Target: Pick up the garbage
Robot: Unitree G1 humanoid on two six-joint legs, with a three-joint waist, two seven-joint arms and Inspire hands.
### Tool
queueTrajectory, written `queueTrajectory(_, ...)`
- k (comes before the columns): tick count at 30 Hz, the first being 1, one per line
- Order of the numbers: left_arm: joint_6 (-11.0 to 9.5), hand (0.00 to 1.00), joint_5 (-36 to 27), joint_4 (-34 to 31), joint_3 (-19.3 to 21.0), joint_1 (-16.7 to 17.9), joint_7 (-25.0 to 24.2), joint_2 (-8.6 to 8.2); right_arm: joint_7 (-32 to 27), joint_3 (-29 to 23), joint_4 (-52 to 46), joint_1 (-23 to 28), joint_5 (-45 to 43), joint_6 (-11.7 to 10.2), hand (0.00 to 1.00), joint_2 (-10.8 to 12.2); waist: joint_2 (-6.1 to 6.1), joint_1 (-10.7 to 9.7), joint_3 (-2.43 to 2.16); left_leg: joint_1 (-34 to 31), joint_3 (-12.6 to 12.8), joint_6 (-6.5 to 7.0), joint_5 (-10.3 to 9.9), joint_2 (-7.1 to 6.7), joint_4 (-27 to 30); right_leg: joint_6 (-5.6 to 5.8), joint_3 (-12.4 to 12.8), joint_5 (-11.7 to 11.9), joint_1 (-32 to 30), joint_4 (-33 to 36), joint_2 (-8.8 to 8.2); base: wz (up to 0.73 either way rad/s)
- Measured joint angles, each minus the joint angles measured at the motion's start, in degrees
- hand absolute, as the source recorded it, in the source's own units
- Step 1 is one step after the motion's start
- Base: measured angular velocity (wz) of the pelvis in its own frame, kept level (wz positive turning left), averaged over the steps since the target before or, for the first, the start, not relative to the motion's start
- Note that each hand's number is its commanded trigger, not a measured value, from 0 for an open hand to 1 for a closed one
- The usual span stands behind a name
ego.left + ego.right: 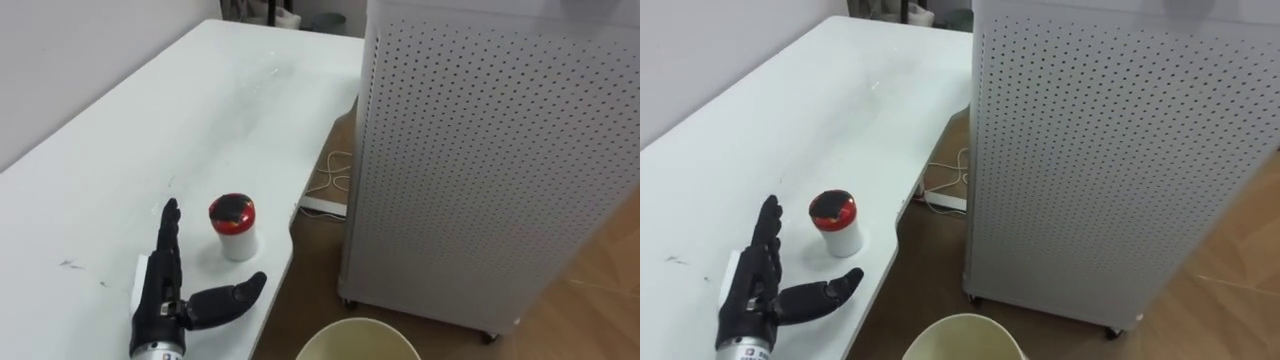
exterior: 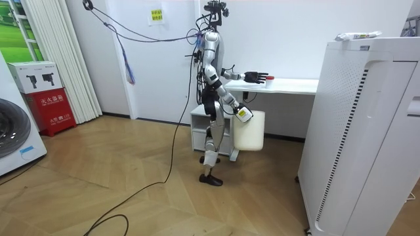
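A small white cup with a red lid (image 1: 233,226) (image 1: 836,222) stands upright near the front edge of the white table (image 1: 200,100). My left hand (image 1: 165,290) (image 1: 755,290) is held open a little above the table just left of the cup, fingers straight and thumb spread toward it, not touching it. The rim of a cream bin (image 1: 352,324) (image 1: 962,319) shows below the table edge. In the room view my right hand (image 2: 242,115) is low at the top of that bin (image 2: 250,133), its fingers hidden. I stand at the table's end.
A tall white perforated cabinet (image 1: 480,150) (image 2: 367,131) stands close on the right, leaving a narrow strip of wooden floor beside the table. A white power strip with a cable (image 1: 322,205) lies on that floor. A wall runs along the table's left.
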Motion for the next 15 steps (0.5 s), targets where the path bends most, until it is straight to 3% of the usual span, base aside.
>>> queueTrajectory(15, 2.86, 0.00, -0.84, 0.24, 0.19, -0.13, -2.27, -0.17, -0.01, -0.04, 0.00, -0.17, 0.07, 0.00, 1.00, -0.06, -0.29, 0.26, -0.19, 0.18, 0.40, 0.00, 0.00, 0.08, 0.33, -0.02, 0.03, 0.01, 0.32, 0.01, 0.07, 0.00)
